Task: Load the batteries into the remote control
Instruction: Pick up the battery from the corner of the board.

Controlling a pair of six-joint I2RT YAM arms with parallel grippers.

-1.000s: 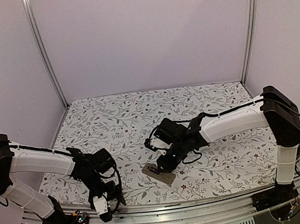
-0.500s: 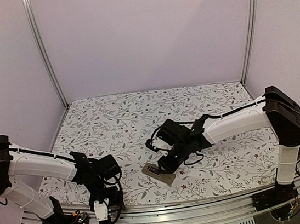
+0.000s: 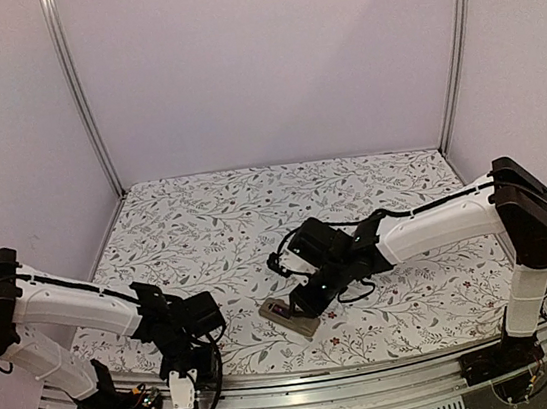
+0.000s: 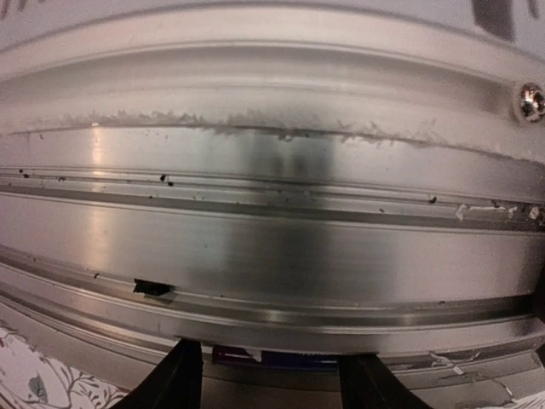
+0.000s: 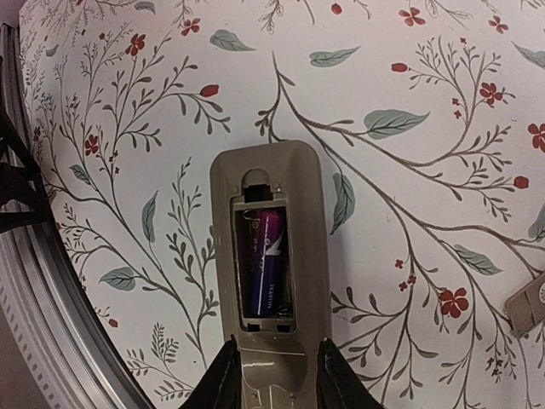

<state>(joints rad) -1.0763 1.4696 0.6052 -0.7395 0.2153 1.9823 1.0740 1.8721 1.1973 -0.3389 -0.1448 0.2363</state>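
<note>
The left arm (image 3: 75, 306) is seen folded low at the near edge, the left gripper (image 3: 183, 386) pointed down with fingers (image 4: 180, 379) set apart. The right arm (image 3: 438, 228) is stretched inward, the right gripper (image 3: 302, 305) clamped on the remote control (image 5: 271, 256).

Left arm (image 3: 76, 311): forearm sinks toward bottom of frame across 3 top views, elbow end ending lower at far left. Left gripper (image 3: 185, 396) drops from cloth edge further into lower left, now over aluminium rail (image 3: 327, 384). Right arm (image 3: 438, 228): shoulder joint at right edge and long white link slide slightly down and right. Its wrist block shifts right, still sitting above remote control (image 3: 291, 318).
</note>
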